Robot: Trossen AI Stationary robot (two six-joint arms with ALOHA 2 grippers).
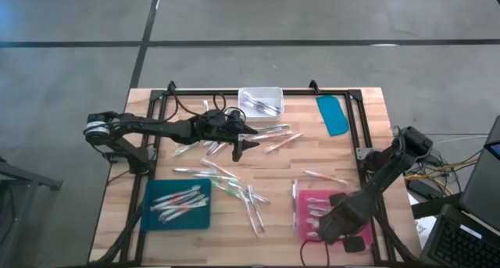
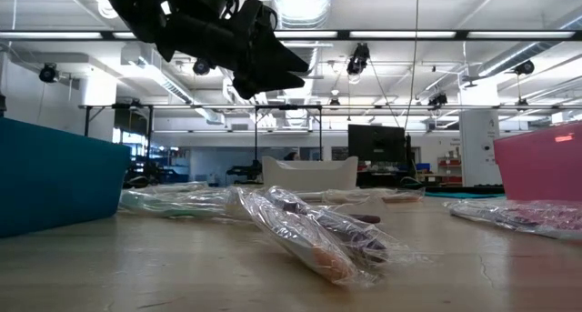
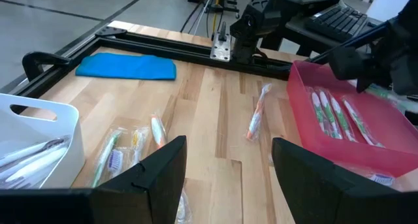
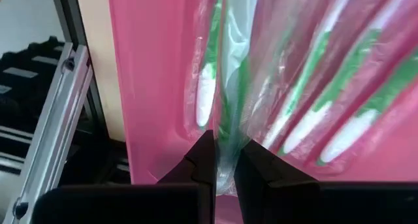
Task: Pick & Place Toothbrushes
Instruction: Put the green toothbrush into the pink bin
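Right wrist view: pinching narrow with the right claw [image 4: 225, 145] on the clear wrapper of a green toothbrush [image 4: 225, 87], holding it just ahead of the fingertips over the pink tray [image 4: 150, 87], alongside other wrapped brushes lying there. Judging it very light, stiff in the handle, yet sheathed in crinkly, slippery film. Gripping film alone is likely risking a slip, so favouring a hold across the middle of the handle.

Hovering part open with the left claw [image 1: 238, 147], keeping clear of the loose toothbrushes [image 1: 223, 174] scattered below and around it, with the white bin [image 1: 242, 92] just beyond.

Working over a smooth, level wooden table [image 1: 312, 155] edged by a black frame. Looking past it, in the low view, into a large workshop with strip lights overhead.
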